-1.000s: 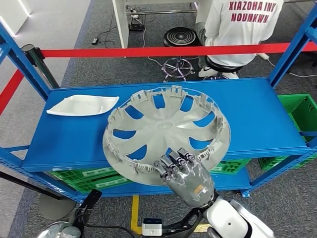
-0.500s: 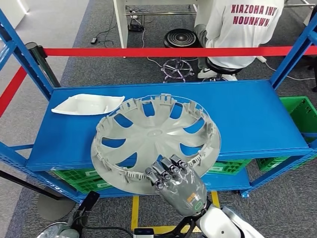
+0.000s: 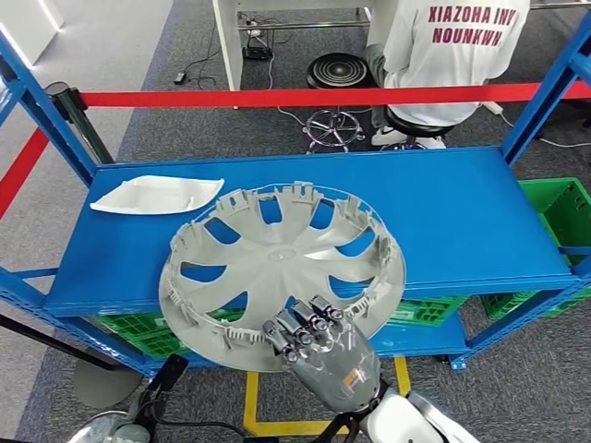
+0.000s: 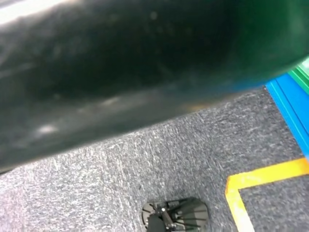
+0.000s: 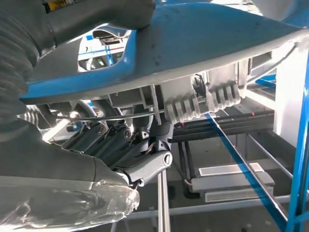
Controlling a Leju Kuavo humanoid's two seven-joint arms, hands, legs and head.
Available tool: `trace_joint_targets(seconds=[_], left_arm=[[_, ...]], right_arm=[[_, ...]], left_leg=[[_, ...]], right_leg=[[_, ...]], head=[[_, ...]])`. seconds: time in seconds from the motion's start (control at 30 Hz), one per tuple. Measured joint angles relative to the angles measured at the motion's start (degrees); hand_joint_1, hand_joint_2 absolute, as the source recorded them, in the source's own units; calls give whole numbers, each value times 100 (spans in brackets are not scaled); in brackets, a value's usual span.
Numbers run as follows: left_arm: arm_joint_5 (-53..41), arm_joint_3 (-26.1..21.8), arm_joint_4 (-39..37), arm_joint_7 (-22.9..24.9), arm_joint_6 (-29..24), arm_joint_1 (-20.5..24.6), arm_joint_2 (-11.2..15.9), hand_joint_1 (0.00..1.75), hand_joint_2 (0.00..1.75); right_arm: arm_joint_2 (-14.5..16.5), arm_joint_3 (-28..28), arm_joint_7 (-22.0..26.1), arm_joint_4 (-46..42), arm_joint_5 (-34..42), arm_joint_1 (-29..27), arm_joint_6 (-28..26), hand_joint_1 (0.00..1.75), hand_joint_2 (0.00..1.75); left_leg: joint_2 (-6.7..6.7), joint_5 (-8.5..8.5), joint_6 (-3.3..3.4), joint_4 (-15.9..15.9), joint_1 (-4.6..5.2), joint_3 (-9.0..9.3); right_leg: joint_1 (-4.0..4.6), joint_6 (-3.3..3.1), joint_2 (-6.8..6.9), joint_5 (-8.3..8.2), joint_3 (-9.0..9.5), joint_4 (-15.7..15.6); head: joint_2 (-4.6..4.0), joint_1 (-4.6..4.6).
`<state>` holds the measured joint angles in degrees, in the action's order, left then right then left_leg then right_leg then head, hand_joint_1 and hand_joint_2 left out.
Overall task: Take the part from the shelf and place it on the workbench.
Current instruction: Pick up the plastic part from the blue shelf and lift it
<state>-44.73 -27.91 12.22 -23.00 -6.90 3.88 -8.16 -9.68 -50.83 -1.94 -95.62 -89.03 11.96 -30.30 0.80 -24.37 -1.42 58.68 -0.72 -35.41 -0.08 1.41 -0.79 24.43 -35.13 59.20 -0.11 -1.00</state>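
— Where do we have the part now?

— The grey hubcap [image 3: 283, 268] is in our right hand [image 3: 317, 346], fingers clamped over its near rim from above with the thumb under it; the right wrist view shows the rim's clip tabs sitting right against our dark fingers [image 5: 109, 140]. It hangs over the front edge of the blue shelf [image 3: 460, 212], tilted, its far side over the shelf board and its near side out past the edge toward us.

— Why grip it at the rim and not a spoke?

— We judge the rim is the nearest part we can reach from the aisle, and its raised lip gives the fingers something to hook. The price is leverage: one hand holds a wide, light disc at one edge, so it could sag or swing.

— And the left hand?

— Our left wrist view looks down at the grey carpet [image 4: 120, 164] and a yellow floor line [image 4: 262, 176]; whether the fingers are apart or together, we cannot tell.

— What else lies on the shelf?

— A white plastic trim piece [image 3: 157, 195], close beside the hubcap at the far left. A person in a white shirt [image 3: 452, 51] sits beyond the red barrier tape [image 3: 279, 96]. The workbench we must reach is still to be found.
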Motion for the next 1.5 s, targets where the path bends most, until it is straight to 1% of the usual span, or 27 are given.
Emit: trace_joint_targets(seconds=[0.03,0.1,0.17,0.2,0.23,0.3,0.33,0.4,0.5,0.57,0.63,0.67,0.7,0.73,0.8,0.87,1.0,1.03,1.1,1.17,1.2,1.23,1.27,1.33,1.37,1.4,1.5], left_arm=[[2,0,0,-48,37,2,1,0,87],[9,0,0,-162,149,0,-1,0,175],[21,0,0,-275,275,-1,-3,0,175],[27,0,0,-326,329,2,1,0,175],[31,-1,0,-358,362,8,6,0,175],[34,-2,0,-322,325,32,13,0,175],[34,-4,0,-268,268,48,8,0,175],[46,-14,0,-163,146,68,-14,0,175],[67,-57,0,-77,-19,72,-40,0,175],[57,-93,0,-48,-108,85,-55,0,175],[39,-111,0,-26,-149,88,-70,0,175],[32,-116,0,-14,-161,87,-76,0,175],[26,-121,0,-6,-172,86,-80,0,175],[20,-126,0,2,-179,86,-85,0,175],[3,-132,0,18,-187,89,-94,0,175],[-11,-135,0,28,-191,94,-101,0,175],[-19,-136,0,29,-193,95,-106,0,175],[-19,-137,0,30,-193,96,-106,0,175],[-19,-137,0,31,-193,99,-108,0,175],[-19,-136,0,32,-194,102,-113,0,175],[-20,-136,0,36,-197,102,-114,0,175],[-22,-137,0,40,-202,104,-115,0,175],[-26,-137,0,44,-208,106,-114,0,175],[-34,-138,0,47,-218,126,-112,0,175],[-38,-138,0,49,-221,139,-111,0,175],[-42,-138,0,54,-222,146,-112,0,175],[-54,-141,0,79,-225,120,-115,0,175]], right_arm=[[27,-27,-4,0,-8,2,5,175,175],[80,-105,-10,0,-25,19,29,175,175],[109,-196,-10,0,-26,66,71,175,175],[114,-242,-10,0,-22,104,104,175,175],[115,-281,-13,-1,-13,145,143,175,175],[122,-349,-36,-2,5,215,217,175,175],[126,-371,-54,-2,10,240,238,175,175],[133,-409,-99,-2,12,274,254,175,175],[133,-443,-171,-2,11,290,255,175,175],[133,-462,-216,-2,10,288,251,175,175],[133,-478,-254,-1,8,279,245,175,175],[133,-484,-269,1,8,272,244,175,175],[133,-489,-284,1,8,266,243,175,175],[133,-493,-297,2,8,261,242,175,175],[133,-497,-316,2,8,259,242,175,175],[133,-498,-320,2,8,261,238,175,175],[133,-499,-327,1,7,250,233,175,175],[133,-499,-327,1,8,251,233,175,175],[135,-500,-328,1,7,251,233,175,175],[136,-501,-330,2,6,250,233,175,175],[136,-501,-332,2,7,249,233,175,175],[136,-501,-336,2,7,246,233,175,175],[136,-501,-339,2,12,242,233,175,175],[136,-498,-335,2,56,248,232,175,175],[136,-492,-324,5,97,259,232,175,175],[137,-482,-305,9,148,274,231,175,175],[140,-446,-245,24,229,292,226,175,175]], left_leg=[[-4,-115,-25,164,-1,-74],[-12,-471,-64,823,1,-375],[-13,-689,-78,1459,0,-672],[-13,-645,-76,1528,1,-707],[-13,-500,-68,1368,1,-632],[-19,-116,-43,622,3,-264],[-20,-2,-28,275,3,-96],[-15,47,10,-41,14,43],[-11,78,110,-69,12,34],[-15,106,168,-86,-8,33],[-19,119,199,-84,-6,17],[-21,125,206,-83,-5,9],[-24,132,207,-82,-4,2],[-24,139,203,-80,-7,-1],[-20,155,181,-74,-11,-3],[-12,182,127,-51,6,-34],[-12,233,-20,-42,2,-108],[-14,130,-47,54,-2,-153],[-19,-297,-88,597,-5,-362],[-19,-708,-107,1312,-4,-594],[-19,-784,-106,1483,-3,-612],[-19,-756,-98,1437,-1,-521],[-19,-649,-86,1179,0,-320],[-18,-439,-49,402,5,198],[-13,-379,-19,118,11,362],[-8,-356,16,-33,21,434],[-10,-236,141,-75,37,367]], right_leg=[[-12,-35,8,-8,5,-12],[-24,-79,21,-10,11,-17],[-20,-90,25,-9,11,-16],[-19,-91,23,-8,14,-16],[-19,-90,20,-8,19,-15],[-10,-72,16,-1,31,-10],[2,-52,14,4,25,-1],[22,6,12,-3,8,1],[8,109,20,22,-22,29],[-1,171,30,286,-196,417],[-6,209,34,673,-515,1167],[-7,219,34,787,-638,1468],[-8,224,34,799,-672,1584],[-11,224,34,704,-589,1467],[-23,220,34,380,-174,749],[-24,185,17,202,166,141],[-4,17,-2,105,156,19],[-13,-34,7,70,132,8],[-27,-99,26,-6,56,-4],[-22,-114,33,-90,-56,-1],[-19,-115,33,-137,-117,1],[-17,-113,32,-184,-176,3],[-18,-104,31,-231,-232,3],[-9,-58,28,-321,-326,13],[-2,-25,29,-364,-359,12],[5,10,30,-408,-378,2],[-7,114,28,-521,-406,-59]], head=[[0,-5],[0,-16],[0,-14],[0,-15],[0,-15],[0,-15],[0,-13],[0,-7],[0,1],[0,16],[0,25],[0,23],[0,24],[0,23],[0,25],[0,19],[0,12],[0,8],[0,-2],[0,-5],[0,-5],[0,-6],[0,-6],[0,-9],[0,-4],[0,-4],[0,-3]])
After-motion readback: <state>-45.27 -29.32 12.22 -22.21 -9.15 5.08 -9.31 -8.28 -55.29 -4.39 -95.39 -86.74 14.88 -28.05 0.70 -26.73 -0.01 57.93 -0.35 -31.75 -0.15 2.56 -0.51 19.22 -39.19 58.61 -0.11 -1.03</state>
